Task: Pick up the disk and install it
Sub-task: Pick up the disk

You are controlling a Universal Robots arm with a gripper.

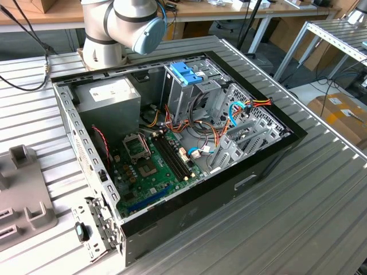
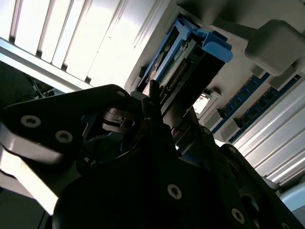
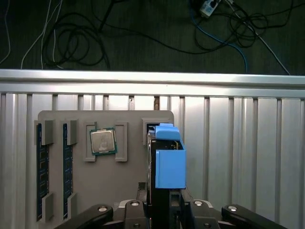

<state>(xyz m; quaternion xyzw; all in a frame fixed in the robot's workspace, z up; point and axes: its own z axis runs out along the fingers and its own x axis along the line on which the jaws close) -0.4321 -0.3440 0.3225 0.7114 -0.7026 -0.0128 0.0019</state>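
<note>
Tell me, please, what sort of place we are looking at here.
Likely a robotics lab or workshop: a robot arm is mounted on a slotted aluminium table beside an open computer case, and a grey fixture tray holds a processor chip.

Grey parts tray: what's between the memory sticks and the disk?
In the first wrist view, a processor chip sits in its own holder on the grey tray, between the memory sticks and the disk standing on edge.
</note>
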